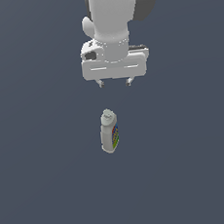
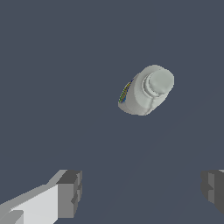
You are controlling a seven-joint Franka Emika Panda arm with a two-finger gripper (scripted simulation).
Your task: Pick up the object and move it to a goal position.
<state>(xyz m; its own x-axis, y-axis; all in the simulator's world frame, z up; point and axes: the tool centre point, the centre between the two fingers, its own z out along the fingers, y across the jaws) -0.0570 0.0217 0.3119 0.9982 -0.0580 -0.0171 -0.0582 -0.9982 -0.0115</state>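
Nothing done yet, by the look of it: no grasp, no lift, no goal marker anywhere in either view. White cleanser bottle (image 1: 109, 131) standing upright on the plain dark floor (image 1: 44, 189), just below centre in the exterior view, cap uppermost, coloured label turned toward about 4 o'clock. Gripper (image 1: 114, 82) poised above, at roughly 12 o'clock from the bottle and clearly apart from it, nothing between the fingertips. Jaws spread wide; in the wrist view, one finger (image 2: 70, 193) and its opposite number (image 2: 214, 190) sitting far apart at the frame's edges, empty floor between them. Bottle (image 2: 144, 91) seen cap-on there, out toward 1 o'clock from frame centre and outside the line between the fingers, so probably not yet lined up for a descent. Arm (image 1: 109, 16) hanging near vertical, wrist pointing straight down, hand level, fingers aimed at the floor. Still to come, in all likelihood: centring over the bottle, lowering, closing on the body, lifting, carrying to the goal.
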